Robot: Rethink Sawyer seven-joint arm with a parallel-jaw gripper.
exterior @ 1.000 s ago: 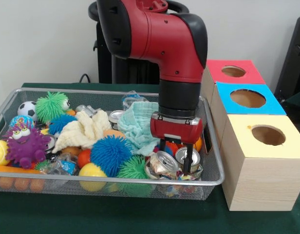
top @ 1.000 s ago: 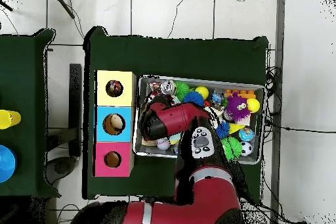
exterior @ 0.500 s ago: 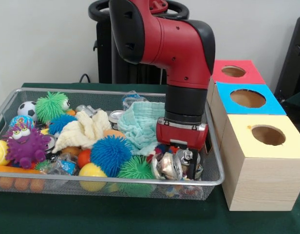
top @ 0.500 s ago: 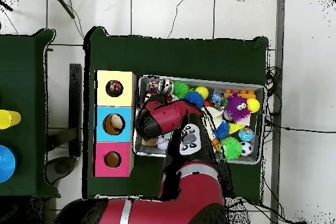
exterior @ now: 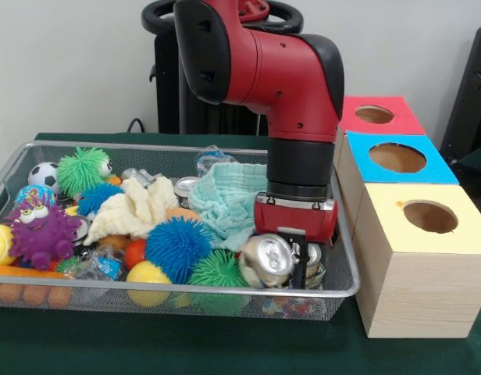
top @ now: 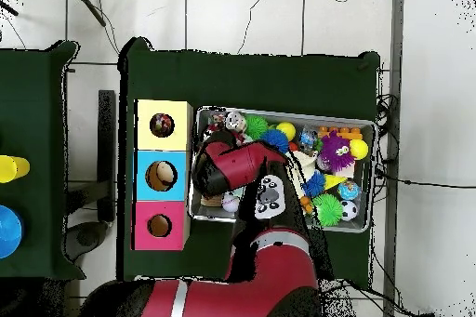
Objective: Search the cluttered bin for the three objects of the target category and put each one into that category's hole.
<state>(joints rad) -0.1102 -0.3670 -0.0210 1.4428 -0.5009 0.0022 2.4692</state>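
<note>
The wire mesh bin (exterior: pixel 186 291) holds a pile of toys, cloths and cans; it also shows in the overhead view (top: pixel 364 125). My gripper (exterior: pixel 286 262) is low in the bin's right front corner, shut beside a crushed silver can (exterior: pixel 265 260) tilted end-on toward the camera. One black finger (exterior: pixel 297 264) shows beside the can; the other is hidden behind it. No white knotted bundle with red, blue and yellow patches shows clearly. The yellow-topped box's hole (exterior: pixel 430 216) lies right of the bin, and in the overhead view (top: pixel 162 125) it is left of the bin. My arm hides the gripper in the overhead view.
Blue-topped (exterior: pixel 397 158) and red-topped (exterior: pixel 375 115) boxes stand behind the yellow one. In the bin are a mint cloth (exterior: pixel 229 199), a pale yellow cloth (exterior: pixel 135 209), spiky balls (exterior: pixel 176 246), a purple monster toy (exterior: pixel 39 230), a yellow ball (exterior: pixel 148 277) and more cans.
My gripper has moved right toward the bin's corner and closed beside the silver can. The can has tipped up so that its round end faces the front camera.
</note>
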